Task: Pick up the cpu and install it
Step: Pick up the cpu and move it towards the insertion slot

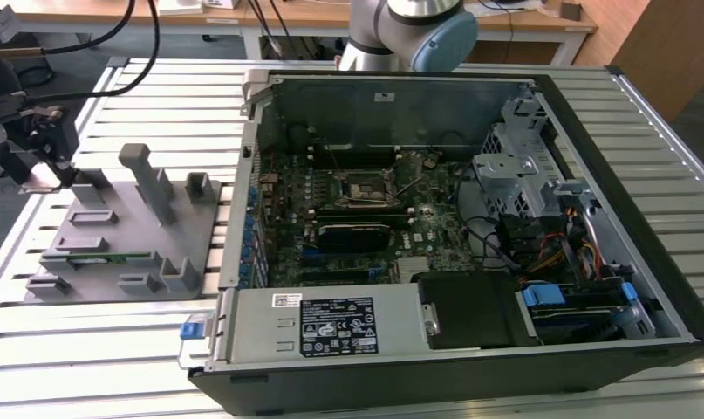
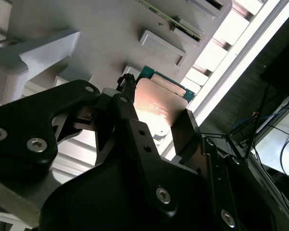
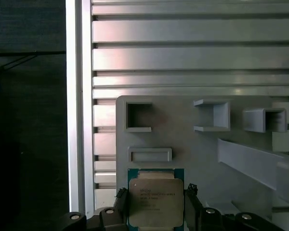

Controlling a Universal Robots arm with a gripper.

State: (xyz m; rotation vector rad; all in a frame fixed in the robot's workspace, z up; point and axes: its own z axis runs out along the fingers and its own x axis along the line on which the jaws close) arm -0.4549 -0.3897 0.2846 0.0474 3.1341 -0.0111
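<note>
We see the arm [image 1: 404,26] reaching in from the left, its wrist end hanging low over the far corner of the grey tray [image 1: 125,236] on the exterior view's left. In both wrist views the jaws stand either side of the cpu [image 3: 156,202], with the black fingers [image 3: 121,206] pressed against two opposite edges, pinching it. The cpu is held flat, silver top up, over a corner of the tray close to the bench's edge, just beside a shallow slot pocket [image 3: 150,154]. It hangs clear of the tray. A green memory stick [image 1: 96,257] lies in another slot of the tray. The open computer case [image 1: 631,175] takes the bench's other side. It holds the motherboard [image 1: 352,218] with its square socket [image 1: 364,188], a drive cage [image 1: 521,166] and coloured cables [image 1: 550,253].
</note>
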